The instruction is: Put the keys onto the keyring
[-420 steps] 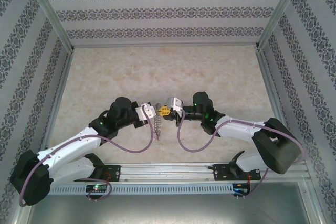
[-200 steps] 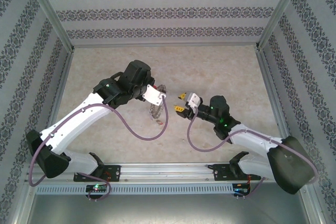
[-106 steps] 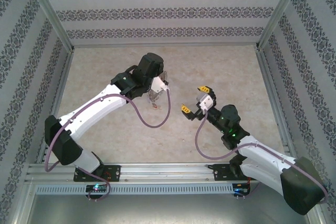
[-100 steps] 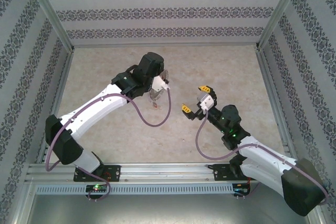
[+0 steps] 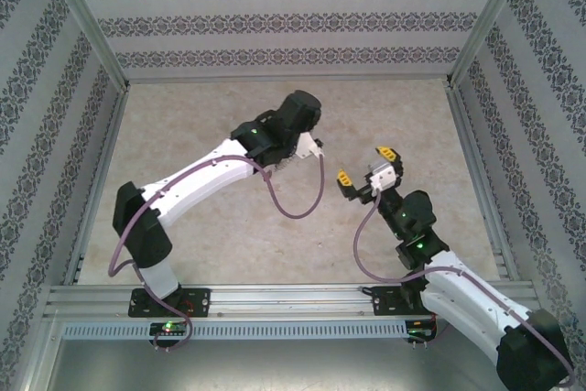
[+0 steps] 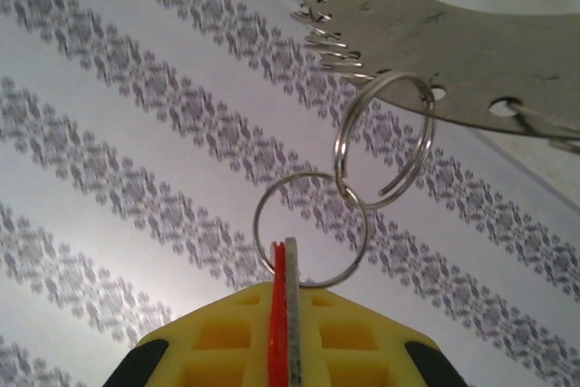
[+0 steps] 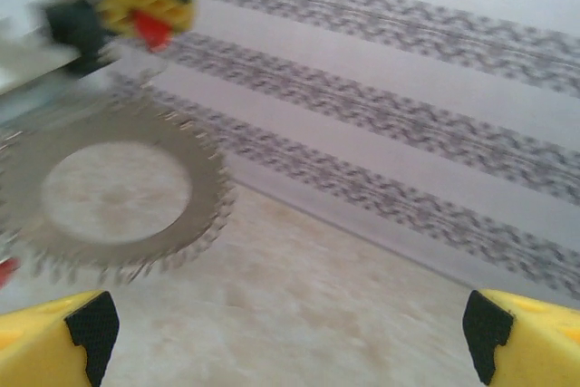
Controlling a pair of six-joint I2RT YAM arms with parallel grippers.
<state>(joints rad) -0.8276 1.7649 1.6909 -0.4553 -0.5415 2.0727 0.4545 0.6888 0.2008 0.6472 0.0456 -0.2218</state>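
- Top external view: the left gripper [image 5: 299,154] hangs over the table [image 5: 201,135] just 11 o'clock of centre. Its jaws are too small here to judge. The keyring [image 5: 282,164] dangles under it as a small grey clump.
- The right gripper [image 5: 364,165] sits at 4 o'clock of the left one, well apart from it, with its jaws spread wide and holding nothing.
- Half a second ago the left gripper was further toward 9 o'clock. The right gripper was lower and nearer the keyring. Two seconds ago the two grippers met at the centre.
- Left wrist view: the left gripper [image 6: 283,337] is clamped tight on a red-headed key [image 6: 277,283]. The key is seen edge-on, with its long axis running from 6 to 12 o'clock.
- A small split ring [image 6: 257,224] meets the key's top end. It links into a second split ring [image 6: 426,147], which hangs from a hole in the flat keyring [image 6: 381,15] at 1 o'clock.
- Right wrist view: the right gripper [image 7: 290,342] has its yellow fingertips [image 7: 54,333] at opposite bottom corners, and they touch nothing.
- The keyring [image 7: 195,224], blurred, faces the camera at 9 o'clock. It hangs below the left gripper [image 7: 145,8] and its key [image 7: 150,30].
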